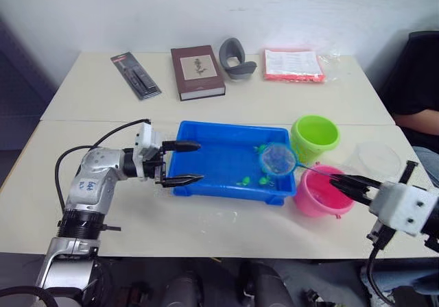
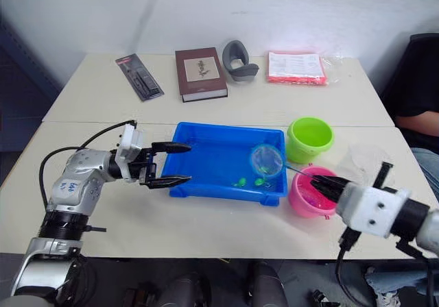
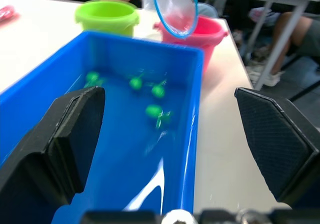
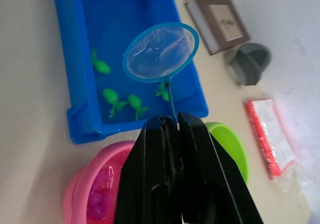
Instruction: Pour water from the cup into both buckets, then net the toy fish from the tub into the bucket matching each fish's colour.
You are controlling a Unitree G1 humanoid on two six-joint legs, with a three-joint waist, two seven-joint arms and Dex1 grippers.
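Head stereo pair: high, facing down over tabletop (image 1: 226,108); wrist cameras: close, sharing the tub (image 3: 150,134).

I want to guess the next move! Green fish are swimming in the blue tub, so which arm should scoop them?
Probably the right arm: its gripper holds the net above the green fish. The left gripper is open at the tub's other end.

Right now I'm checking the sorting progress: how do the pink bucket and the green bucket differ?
The pink bucket already holds pink toy fish; what the green bucket holds I cannot tell. The pink bucket stands nearer the right gripper, which is shut on the net; the green bucket stands farther back. Both are small, round, upright pails beside the tub.
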